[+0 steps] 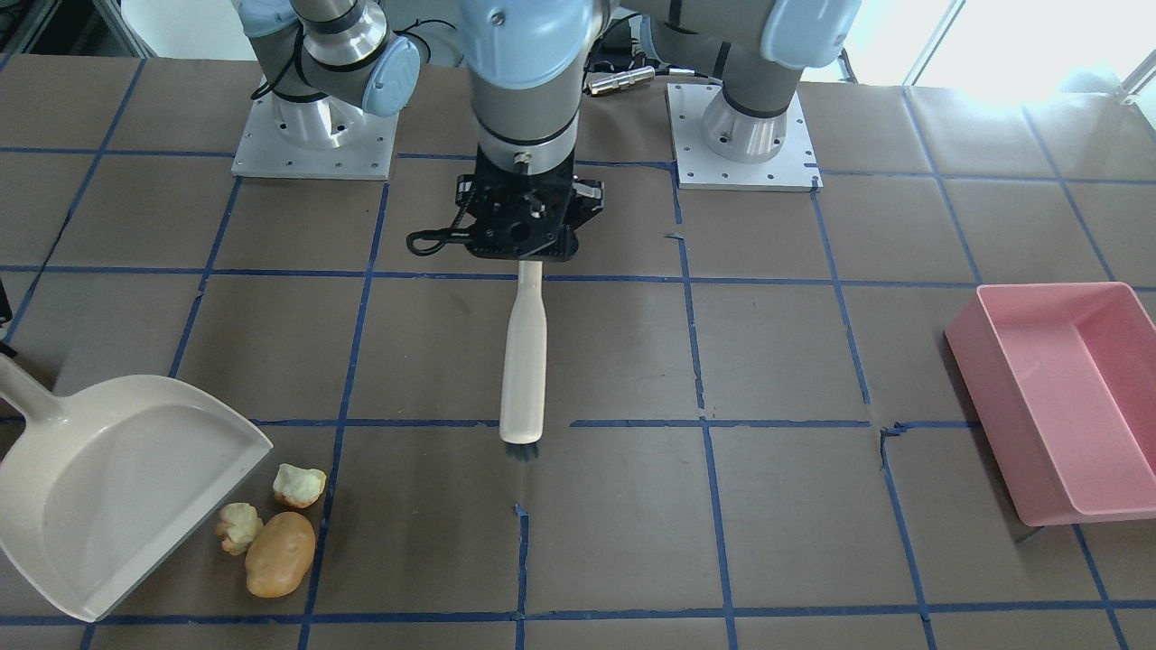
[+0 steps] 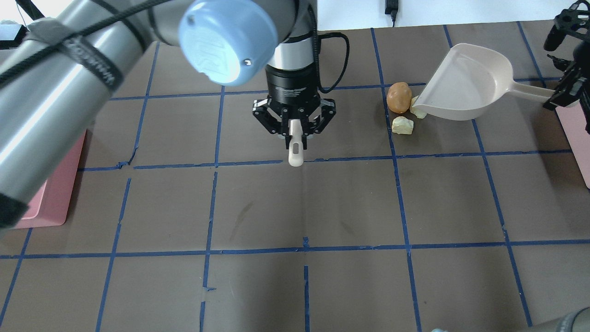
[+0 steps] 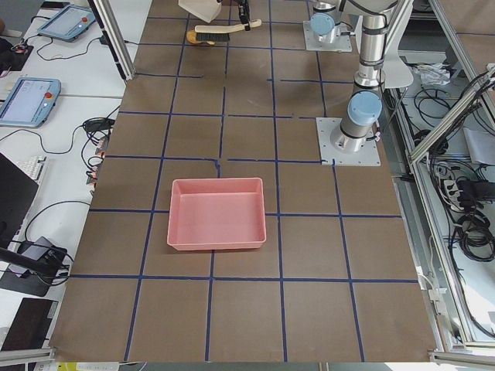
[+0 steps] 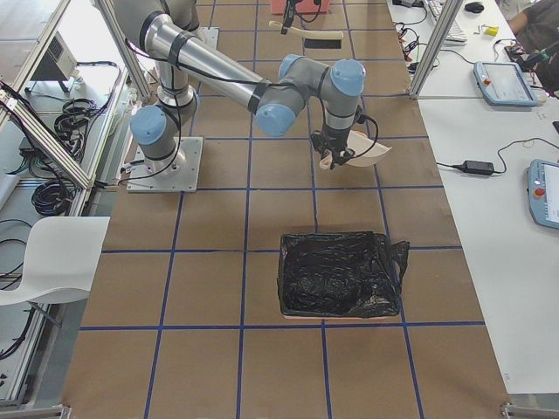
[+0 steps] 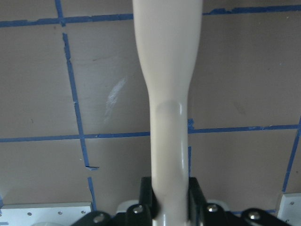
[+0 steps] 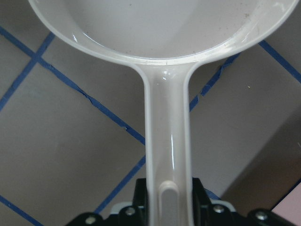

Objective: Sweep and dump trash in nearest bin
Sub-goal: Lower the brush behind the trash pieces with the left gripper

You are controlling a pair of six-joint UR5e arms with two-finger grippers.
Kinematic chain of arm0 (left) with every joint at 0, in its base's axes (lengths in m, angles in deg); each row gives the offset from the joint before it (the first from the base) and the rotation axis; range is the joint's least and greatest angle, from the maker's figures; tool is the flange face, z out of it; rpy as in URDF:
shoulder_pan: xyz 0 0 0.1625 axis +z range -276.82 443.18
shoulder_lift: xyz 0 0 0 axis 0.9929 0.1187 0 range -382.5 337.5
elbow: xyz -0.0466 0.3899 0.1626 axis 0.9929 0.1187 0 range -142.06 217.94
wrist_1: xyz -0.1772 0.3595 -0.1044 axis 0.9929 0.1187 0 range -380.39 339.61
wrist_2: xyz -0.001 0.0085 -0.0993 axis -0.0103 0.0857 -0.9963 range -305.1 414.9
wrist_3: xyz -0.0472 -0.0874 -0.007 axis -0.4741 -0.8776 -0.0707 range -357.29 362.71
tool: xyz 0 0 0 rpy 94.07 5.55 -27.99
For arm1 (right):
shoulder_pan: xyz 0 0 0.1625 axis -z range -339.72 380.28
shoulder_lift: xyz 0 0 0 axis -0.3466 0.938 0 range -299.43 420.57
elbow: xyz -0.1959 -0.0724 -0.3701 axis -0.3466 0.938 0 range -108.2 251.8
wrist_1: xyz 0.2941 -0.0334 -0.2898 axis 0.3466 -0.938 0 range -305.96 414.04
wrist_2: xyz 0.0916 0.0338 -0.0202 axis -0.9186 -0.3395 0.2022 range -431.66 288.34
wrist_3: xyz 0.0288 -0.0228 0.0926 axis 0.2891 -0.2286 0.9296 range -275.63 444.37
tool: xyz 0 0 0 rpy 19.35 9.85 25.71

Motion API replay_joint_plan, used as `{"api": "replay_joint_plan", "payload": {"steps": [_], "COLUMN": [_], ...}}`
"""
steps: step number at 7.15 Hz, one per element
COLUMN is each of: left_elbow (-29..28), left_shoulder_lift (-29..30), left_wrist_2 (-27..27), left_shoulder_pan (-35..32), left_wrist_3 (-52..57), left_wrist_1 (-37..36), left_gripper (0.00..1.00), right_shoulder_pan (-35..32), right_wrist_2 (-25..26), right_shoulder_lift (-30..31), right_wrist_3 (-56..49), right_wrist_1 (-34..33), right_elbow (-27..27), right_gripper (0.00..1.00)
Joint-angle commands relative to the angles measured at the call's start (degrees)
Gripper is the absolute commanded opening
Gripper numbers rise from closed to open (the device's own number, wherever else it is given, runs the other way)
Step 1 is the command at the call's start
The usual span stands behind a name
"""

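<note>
My left gripper (image 2: 295,125) is shut on the cream handle of a brush (image 1: 524,361), which hangs level over the table's middle with its dark bristles (image 1: 521,449) well above the surface. The wrist view shows the handle (image 5: 167,108) between the jaws. My right gripper (image 2: 560,90) is shut on the handle (image 6: 167,141) of a cream dustpan (image 1: 117,487). The pan's open lip faces the trash. That is a tan potato-shaped lump (image 1: 280,553) and two pale chunks (image 1: 299,485) (image 1: 238,526), all right at the lip. The brush is well apart from them.
A pink bin (image 1: 1061,397) stands at the table's end on my left. A bin lined with a black bag (image 4: 339,275) stands at the end on my right, near the dustpan. The two arm bases (image 1: 745,135) are at the back edge.
</note>
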Motion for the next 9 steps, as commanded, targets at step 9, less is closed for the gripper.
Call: {"api": "replay_joint_plan", "payload": {"steps": [9], "left_elbow": [-12.5], "left_shoulder_lift": [25.2], "left_wrist_2": [-9.1], "left_shoulder_pan": [-9.9], "left_wrist_3": [-24.9], "left_wrist_1": [-21.8], "left_gripper": [0.00], "right_shoulder_pan": [1.2], "right_wrist_2": [1.6], "right_shoulder_lift": [-11.2], "right_wrist_3": [-32.0], "right_wrist_1": [-10.6], "right_elbow": [3.3], "right_gripper": [0.00]}}
